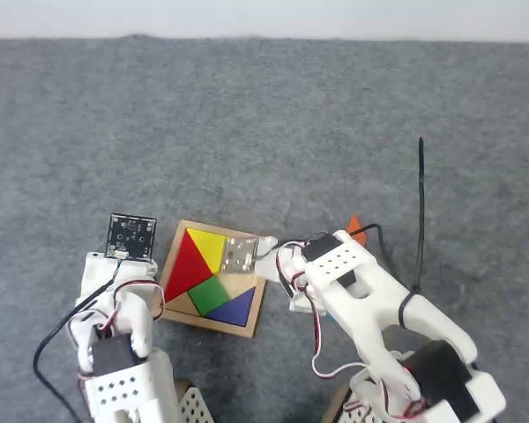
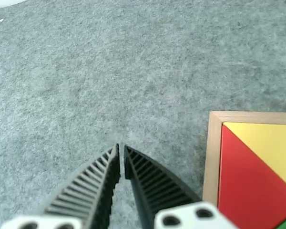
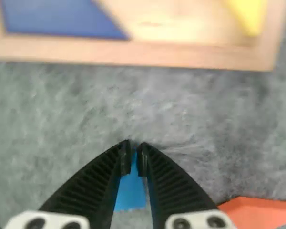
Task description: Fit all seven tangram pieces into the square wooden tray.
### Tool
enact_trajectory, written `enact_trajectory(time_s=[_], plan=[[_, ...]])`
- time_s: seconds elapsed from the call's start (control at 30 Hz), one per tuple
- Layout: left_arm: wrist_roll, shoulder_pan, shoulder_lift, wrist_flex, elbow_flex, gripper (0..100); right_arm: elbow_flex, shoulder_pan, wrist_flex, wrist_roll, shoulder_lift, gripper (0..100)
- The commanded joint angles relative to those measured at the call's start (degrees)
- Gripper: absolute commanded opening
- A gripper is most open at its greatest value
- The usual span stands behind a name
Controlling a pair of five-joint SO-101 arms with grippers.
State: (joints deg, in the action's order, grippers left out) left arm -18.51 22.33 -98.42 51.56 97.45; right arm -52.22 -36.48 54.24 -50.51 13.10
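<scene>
The square wooden tray (image 1: 169, 257) lies between the two arms and holds a red triangle (image 1: 185, 264), a yellow triangle (image 1: 209, 247), a green square (image 1: 210, 294) and a dark blue piece (image 1: 236, 307). Part of its floor near the right edge is bare wood (image 3: 181, 21). My right gripper (image 3: 132, 153) is down at the carpet just outside the tray's right edge (image 3: 133, 51), shut and empty by a light blue piece (image 3: 130, 191). An orange piece (image 3: 257, 211) lies beside it, on the carpet behind the right arm (image 1: 357, 228). My left gripper (image 2: 121, 150) is shut over bare carpet left of the tray (image 2: 212, 152).
Grey carpet (image 1: 264, 123) covers the whole table, with wide free room beyond the tray. The white left arm (image 1: 115, 326) and right arm (image 1: 370, 300) stand at the near edge. A black cable (image 1: 420, 203) rises at the right.
</scene>
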Motion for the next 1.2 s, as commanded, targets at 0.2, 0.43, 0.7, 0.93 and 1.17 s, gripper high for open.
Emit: enact_trajectory(time_s=[0.2,0.43,0.7,0.93,1.17], plan=[[-0.7,-0.2,-1.0,0.1,-0.7,2,2.5,-0.4,10.9,6.2,22.3,19.5],[-0.7,-0.2,-1.0,0.1,-0.7,2,0.5,0.0,15.0,44.7,31.2,19.8],[-0.7,-0.2,-1.0,0.1,-0.7,2,-0.1,0.8,11.8,71.5,18.7,28.1],[-0.7,-0.2,-1.0,0.1,-0.7,2,3.3,0.8,11.3,71.7,2.8,28.1],[-0.7,-0.2,-1.0,0.1,-0.7,2,5.9,0.7,10.1,71.8,-3.6,28.0]])
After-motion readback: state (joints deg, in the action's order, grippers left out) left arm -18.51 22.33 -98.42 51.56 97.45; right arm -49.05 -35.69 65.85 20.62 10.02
